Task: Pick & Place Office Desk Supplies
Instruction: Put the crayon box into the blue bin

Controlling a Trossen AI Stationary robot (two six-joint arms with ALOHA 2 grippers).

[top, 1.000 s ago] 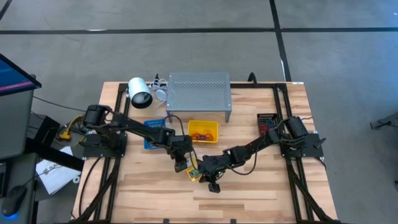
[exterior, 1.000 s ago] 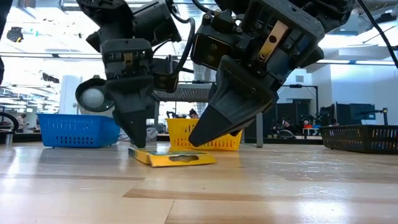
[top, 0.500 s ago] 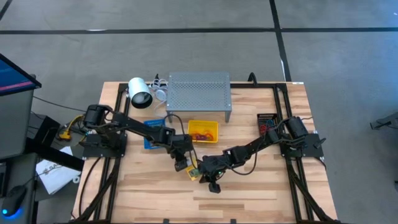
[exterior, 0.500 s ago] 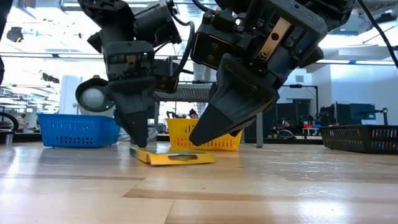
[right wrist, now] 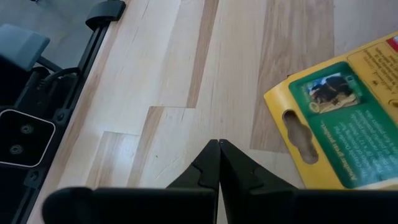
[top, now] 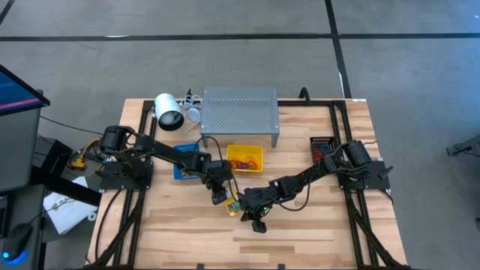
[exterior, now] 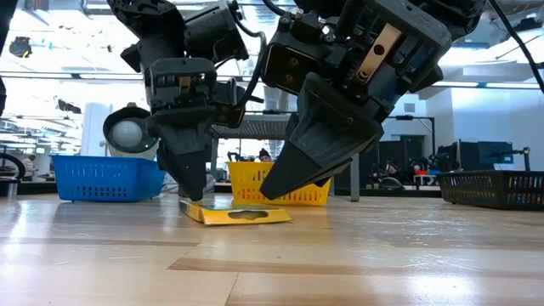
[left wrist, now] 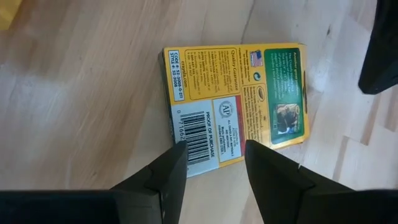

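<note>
In the middle of the high view, my left gripper [left wrist: 211,165] hangs with fingers apart over the barcode end of the crayon box [left wrist: 239,99], which lies flat on the table [top: 315,232]. Risk: the box is thin, so my tips may skid it away. Further right, my right gripper [right wrist: 219,163], fingers together, sits just beside the box; collision likely if I lift carelessly.

From above, the crayon box [top: 234,208] is mostly hidden under both grippers; the yellow bin's [top: 245,158] contents are too small to identify; the black bin [exterior: 497,189] is cut off at the low view's right edge.
</note>
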